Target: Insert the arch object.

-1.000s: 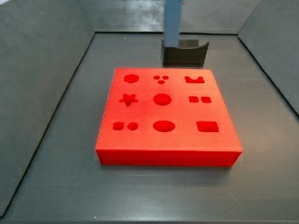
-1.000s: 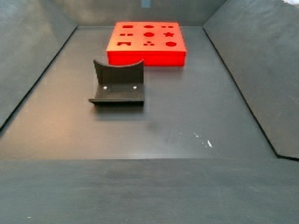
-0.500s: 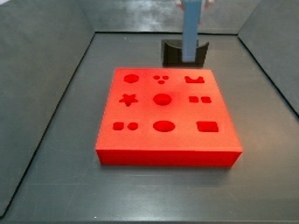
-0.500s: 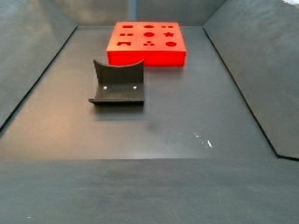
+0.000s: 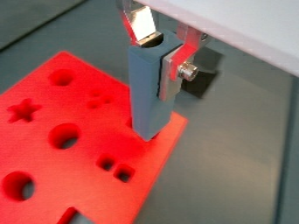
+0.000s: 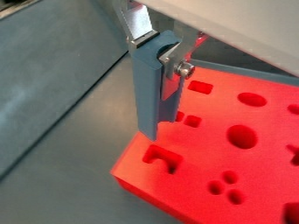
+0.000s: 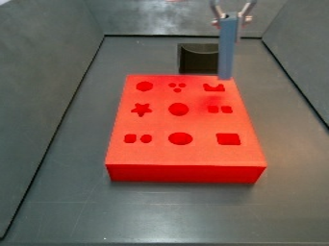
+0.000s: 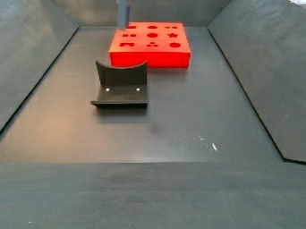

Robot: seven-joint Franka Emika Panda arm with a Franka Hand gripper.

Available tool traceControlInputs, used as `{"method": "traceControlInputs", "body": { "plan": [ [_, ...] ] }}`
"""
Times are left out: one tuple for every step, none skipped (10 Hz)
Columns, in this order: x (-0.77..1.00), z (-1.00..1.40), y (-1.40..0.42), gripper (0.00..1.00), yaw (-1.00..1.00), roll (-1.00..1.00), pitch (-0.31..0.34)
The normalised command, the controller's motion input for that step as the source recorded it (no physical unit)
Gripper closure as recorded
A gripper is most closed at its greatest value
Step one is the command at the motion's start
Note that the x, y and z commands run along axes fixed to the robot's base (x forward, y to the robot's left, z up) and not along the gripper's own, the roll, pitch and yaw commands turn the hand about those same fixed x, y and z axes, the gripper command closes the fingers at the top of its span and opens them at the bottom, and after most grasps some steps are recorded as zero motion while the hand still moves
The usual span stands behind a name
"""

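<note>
In a side view the red board (image 7: 184, 127) lies flat on the dark floor (image 7: 58, 144), its top cut with holes: a star, circles, small squares, a larger rectangle and an arch-shaped slot near the far right corner. To the right of the board's middle the arch object (image 7: 226, 51), a slim grey-blue bar, hangs upright with its lower end just above that far right corner, near the arch-shaped slot; whether it touches the board cannot be told. The gripper (image 7: 232, 13) sits at the bar's top end, at the upper edge of the picture, and behind it stands the dark fixture (image 7: 195, 56), well beyond the fingers. In both wrist views the silver fingers (image 5: 142, 24) are clamped on the upper part of the arch object (image 5: 149, 87), one plate against each broad face, with a screw head showing on the near plate (image 6: 167, 63). Below the fingers the bar's free end hangs over the board's corner (image 6: 163, 171), beside the arch-shaped slot (image 6: 159, 158). In a side view taken from farther off, the fixture (image 8: 121, 86) stands in the foreground, apart from the board (image 8: 150, 45), and the bar (image 8: 123, 15) shows only as a thin grey sliver above the board's left far edge
</note>
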Motion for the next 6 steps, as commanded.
{"method": "traceControlInputs", "body": {
  "plan": [
    [0.33, 0.00, 0.15, 1.00, -0.81, -0.09, -0.049],
    [0.26, -0.06, 0.15, 1.00, -0.87, 0.00, 0.000],
    [0.07, -0.13, 0.10, 1.00, -0.91, 0.00, 0.021],
    [0.00, -0.14, 0.07, 1.00, -0.88, 0.00, 0.174],
    [-0.05, -0.09, 0.04, 1.00, -0.84, 0.00, 0.291],
    [-0.06, -0.04, 0.02, 1.00, -0.81, 0.00, 0.331]
  ]
}}
